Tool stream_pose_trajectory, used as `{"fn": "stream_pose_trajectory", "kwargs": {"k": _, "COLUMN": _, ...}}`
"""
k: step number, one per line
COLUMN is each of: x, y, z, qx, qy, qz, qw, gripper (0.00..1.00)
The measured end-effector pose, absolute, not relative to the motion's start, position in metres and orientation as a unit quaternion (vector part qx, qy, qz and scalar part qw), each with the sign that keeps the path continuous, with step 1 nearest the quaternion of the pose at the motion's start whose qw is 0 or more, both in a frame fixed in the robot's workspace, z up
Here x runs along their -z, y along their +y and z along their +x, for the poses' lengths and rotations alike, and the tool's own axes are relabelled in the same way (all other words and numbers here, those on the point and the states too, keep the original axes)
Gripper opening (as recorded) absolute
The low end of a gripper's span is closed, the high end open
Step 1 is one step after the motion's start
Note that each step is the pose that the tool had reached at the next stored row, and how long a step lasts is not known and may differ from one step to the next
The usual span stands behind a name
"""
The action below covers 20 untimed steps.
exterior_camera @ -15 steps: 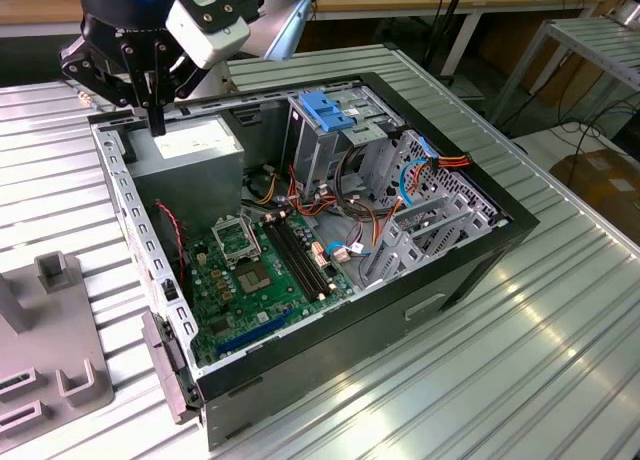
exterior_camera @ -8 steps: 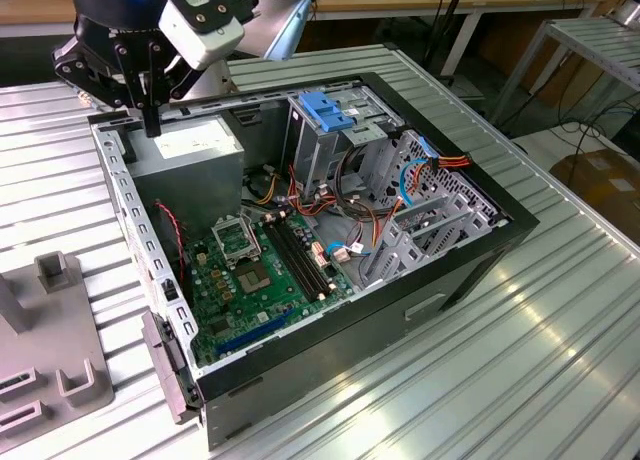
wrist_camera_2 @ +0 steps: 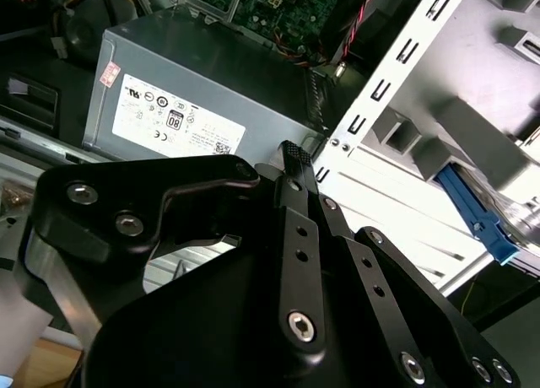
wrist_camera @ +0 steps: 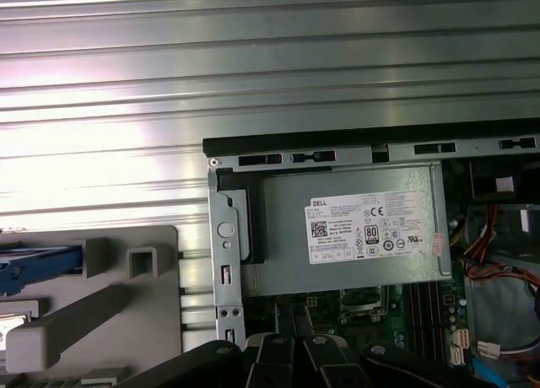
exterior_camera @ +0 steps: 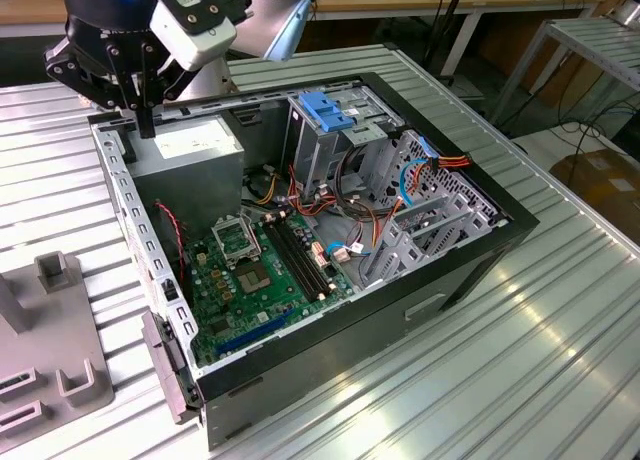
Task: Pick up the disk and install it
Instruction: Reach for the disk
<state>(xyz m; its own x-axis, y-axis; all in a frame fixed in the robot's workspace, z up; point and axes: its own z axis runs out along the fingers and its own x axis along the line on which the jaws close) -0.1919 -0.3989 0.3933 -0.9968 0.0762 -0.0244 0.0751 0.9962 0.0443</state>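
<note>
Closest to the lens in the second wrist view is the end effector (wrist_camera_2: 295, 156), all black links and bolt heads, its two fingers pressed together with nothing between them. Beyond it lies the power-supply box (wrist_camera_2: 211, 76) with its white sticker (wrist_camera_2: 173, 118), set in one corner of the open computer case (exterior_camera: 350, 330). The exterior view puts the end effector above that same corner, pointing down over the box and touching nothing. That wider view also takes in the whole case on the ribbed metal counter (exterior_camera: 560, 360): the green motherboard (exterior_camera: 250, 270), loose bundles of wire, and the drive cage (exterior_camera: 310, 145) topped by a blue latch (exterior_camera: 325, 110). The disk (wrist_camera_2: 527, 215) turns up at the edge of the second wrist view as a sliver of grey metal with a blue bracket (wrist_camera_2: 474, 209) clipped along its side. It lies on the grey fixture (wrist_camera_2: 439, 126), outside the case wall. The first wrist view looks straight down on the box and its sticker, and shows the fixture just beside the case with the bracket's blue end resting on it; the metal body runs off the frame there. In the exterior view the fixture sits on the counter at the exterior view's left, next to the case. The disk is well apart from the end effector and ungripped.
</note>
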Motion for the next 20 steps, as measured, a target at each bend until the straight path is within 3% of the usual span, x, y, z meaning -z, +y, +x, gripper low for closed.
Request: {"fn": "stream_pose_trajectory", "kwargs": {"k": 20, "x": -0.393, "y": -0.399, "z": -0.208, "qx": -0.022, "qy": 0.999, "qz": 0.038, "qw": 0.013, "gripper": 0.1}}
